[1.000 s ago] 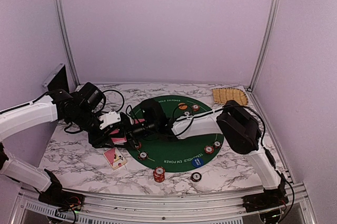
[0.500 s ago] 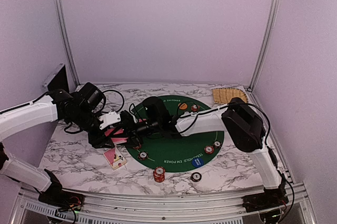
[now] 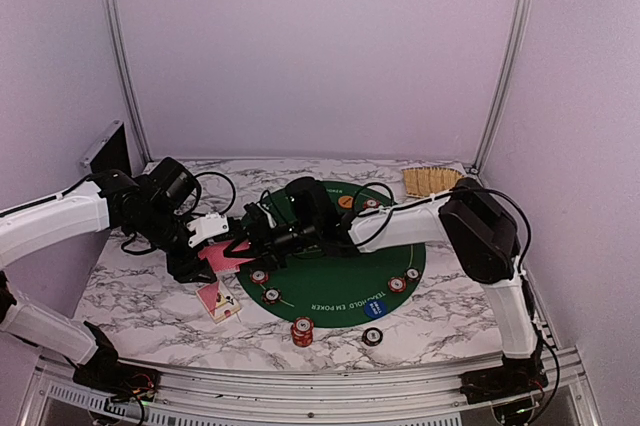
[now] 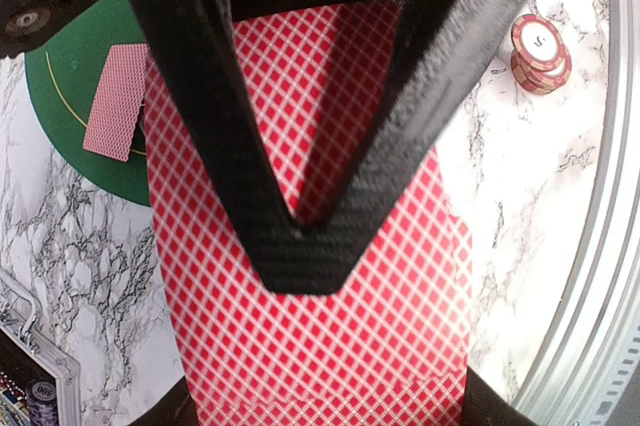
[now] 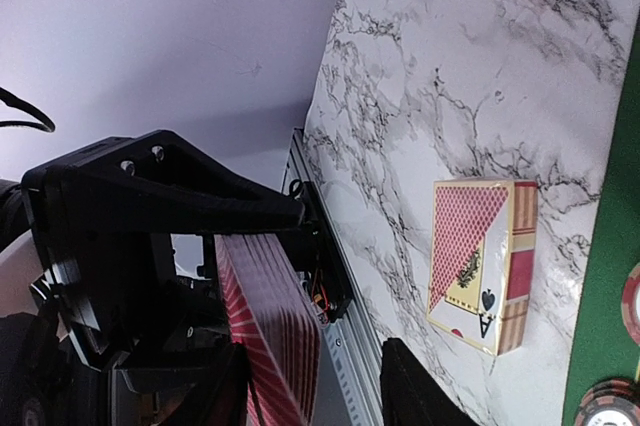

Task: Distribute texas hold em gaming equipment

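Observation:
My left gripper (image 3: 222,246) is shut on a deck of red-backed playing cards (image 4: 310,346) and holds it above the marble table at the green mat's left edge. The right gripper (image 3: 258,231) has reached across the mat to that deck. In the right wrist view the cards (image 5: 270,336) stand between its fingers (image 5: 415,391), against the left one, with a gap to the right one. One card (image 4: 115,101) lies on the mat. Poker chips (image 3: 259,276) sit round the mat (image 3: 330,256), with an orange disc (image 3: 345,201) and a blue disc (image 3: 372,309).
A card box (image 3: 217,301) lies on the marble near the mat's left front. A chip stack (image 3: 302,329) stands by the front edge. The tan woven tray (image 3: 435,181) is at the back right, the black-and-silver case (image 3: 105,146) at the back left.
The right arm has moved a little to the right, and its jaws have narrowed. The left gripper has stayed shut on the cards, almost in place.

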`<state>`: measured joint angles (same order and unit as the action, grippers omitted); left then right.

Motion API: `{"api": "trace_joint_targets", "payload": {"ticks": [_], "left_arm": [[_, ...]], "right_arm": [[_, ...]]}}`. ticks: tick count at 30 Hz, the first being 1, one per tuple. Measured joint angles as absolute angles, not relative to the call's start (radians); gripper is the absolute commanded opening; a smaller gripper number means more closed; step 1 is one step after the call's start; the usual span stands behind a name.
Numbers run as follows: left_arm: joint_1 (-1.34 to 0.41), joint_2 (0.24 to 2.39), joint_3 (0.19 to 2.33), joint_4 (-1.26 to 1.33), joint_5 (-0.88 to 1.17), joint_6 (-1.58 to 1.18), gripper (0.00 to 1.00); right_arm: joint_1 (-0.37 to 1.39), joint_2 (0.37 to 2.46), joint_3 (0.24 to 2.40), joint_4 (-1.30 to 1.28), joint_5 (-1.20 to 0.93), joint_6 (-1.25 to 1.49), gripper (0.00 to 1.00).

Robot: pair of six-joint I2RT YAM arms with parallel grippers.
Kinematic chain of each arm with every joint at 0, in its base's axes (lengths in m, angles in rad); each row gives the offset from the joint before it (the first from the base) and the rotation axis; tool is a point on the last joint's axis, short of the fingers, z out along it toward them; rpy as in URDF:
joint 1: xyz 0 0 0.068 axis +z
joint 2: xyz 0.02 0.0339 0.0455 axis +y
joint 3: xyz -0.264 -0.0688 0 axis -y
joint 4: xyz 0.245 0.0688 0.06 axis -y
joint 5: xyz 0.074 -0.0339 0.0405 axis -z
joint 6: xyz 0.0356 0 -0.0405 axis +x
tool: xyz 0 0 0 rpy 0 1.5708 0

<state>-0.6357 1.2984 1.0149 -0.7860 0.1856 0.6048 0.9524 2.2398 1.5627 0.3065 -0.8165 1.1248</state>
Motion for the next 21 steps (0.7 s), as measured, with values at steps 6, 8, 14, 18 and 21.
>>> {"api": "trace_joint_targets", "payload": {"ticks": [6,8,14,18,21], "left_arm": [[-0.636,1.298,1.015,-0.789,0.184,0.605,0.0],[-0.636,1.298,1.015,-0.789,0.184,0.605,0.0],[-0.636,1.298,1.015,-0.789,0.183,0.605,0.0],[-0.636,1.298,1.015,-0.789,0.183,0.605,0.0],[-0.636,1.298,1.015,-0.789,0.183,0.605,0.0]], "right_arm": [[0.935,2.198,1.517,0.296,-0.803,1.114,0.31],[0.931,2.187,1.507,0.29,-0.802,1.11,0.25],[0.923,2.145,1.462,0.278,-0.799,1.103,0.13],[0.913,2.12,1.437,0.269,-0.797,1.097,0.09],[0.896,2.1,1.427,0.251,-0.798,1.087,0.08]]}}
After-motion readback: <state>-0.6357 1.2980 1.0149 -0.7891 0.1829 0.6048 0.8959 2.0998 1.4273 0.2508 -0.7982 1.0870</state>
